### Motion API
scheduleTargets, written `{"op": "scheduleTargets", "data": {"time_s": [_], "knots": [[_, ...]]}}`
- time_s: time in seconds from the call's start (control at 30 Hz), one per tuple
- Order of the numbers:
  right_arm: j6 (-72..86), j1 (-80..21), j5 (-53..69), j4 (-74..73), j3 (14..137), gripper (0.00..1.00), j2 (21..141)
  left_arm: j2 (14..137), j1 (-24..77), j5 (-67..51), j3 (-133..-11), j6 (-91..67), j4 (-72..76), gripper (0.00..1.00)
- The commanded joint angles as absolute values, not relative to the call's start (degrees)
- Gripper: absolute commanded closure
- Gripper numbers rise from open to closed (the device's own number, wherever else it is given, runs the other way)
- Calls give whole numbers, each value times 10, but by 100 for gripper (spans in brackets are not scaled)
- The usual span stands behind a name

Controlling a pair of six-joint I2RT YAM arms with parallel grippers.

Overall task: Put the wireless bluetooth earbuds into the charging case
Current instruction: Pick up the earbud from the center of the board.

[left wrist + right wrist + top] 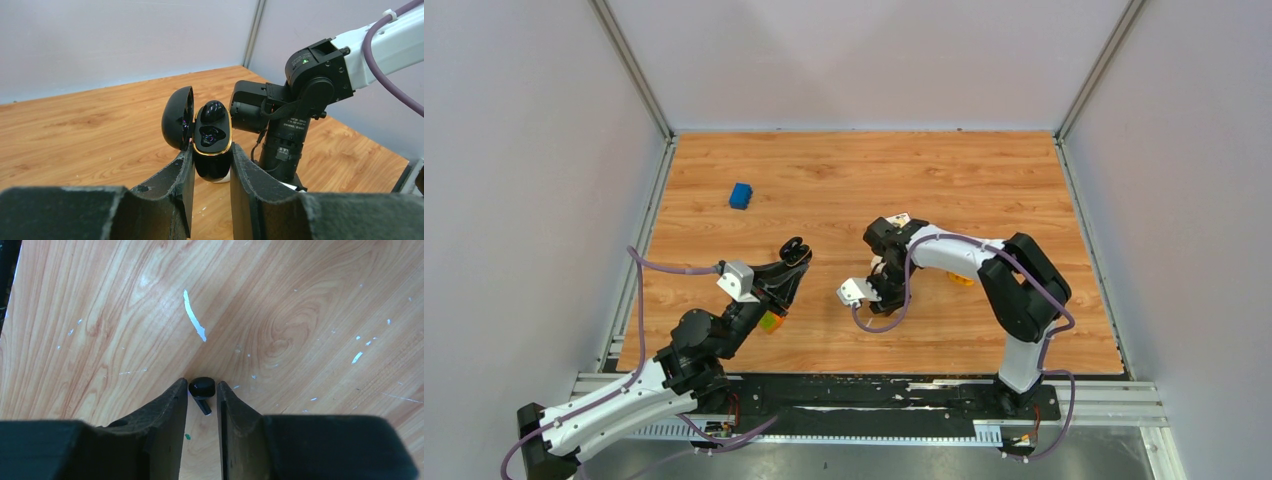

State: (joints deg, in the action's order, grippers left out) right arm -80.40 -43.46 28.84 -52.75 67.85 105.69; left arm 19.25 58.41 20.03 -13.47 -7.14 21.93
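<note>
Earbud (201, 387), black, between right gripper (202, 395) fingertips

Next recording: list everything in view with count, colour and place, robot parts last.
charging case: one, black with gold rim, lid open, held above the table
earbud in the case: one, glossy black, apparently seated in the upper socket
earbud on the table: one, black, centre of the table
blue block: one, blue, far left of the table
orange-and-green piece: one, under the left arm
yellow piece: one, partly hidden under the right arm
table: one, light wood grain
left tool: one, black, shut on the charging case
right tool: one, black, fingers flanking the earbud on the table, contact unclear
</note>
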Motion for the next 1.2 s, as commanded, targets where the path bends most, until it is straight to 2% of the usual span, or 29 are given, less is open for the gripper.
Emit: {"op": "scheduleTargets", "data": {"time_s": [0.0,0.57,0.9,1.07,1.17], "knots": [[-785,-446,303,-528,641,73,1066,195,585,200,-143,-67,239,100],[-651,-420,382,-501,615,80,909,274,585,200,-122,-72,321,100],[-548,-333,634,-530,658,79,807,371,585,212,-84,-61,441,100],[-413,-328,702,-424,652,79,746,490,585,208,-65,-79,589,100],[-287,-327,710,-270,631,79,708,562,587,191,-53,-92,696,100]]}}
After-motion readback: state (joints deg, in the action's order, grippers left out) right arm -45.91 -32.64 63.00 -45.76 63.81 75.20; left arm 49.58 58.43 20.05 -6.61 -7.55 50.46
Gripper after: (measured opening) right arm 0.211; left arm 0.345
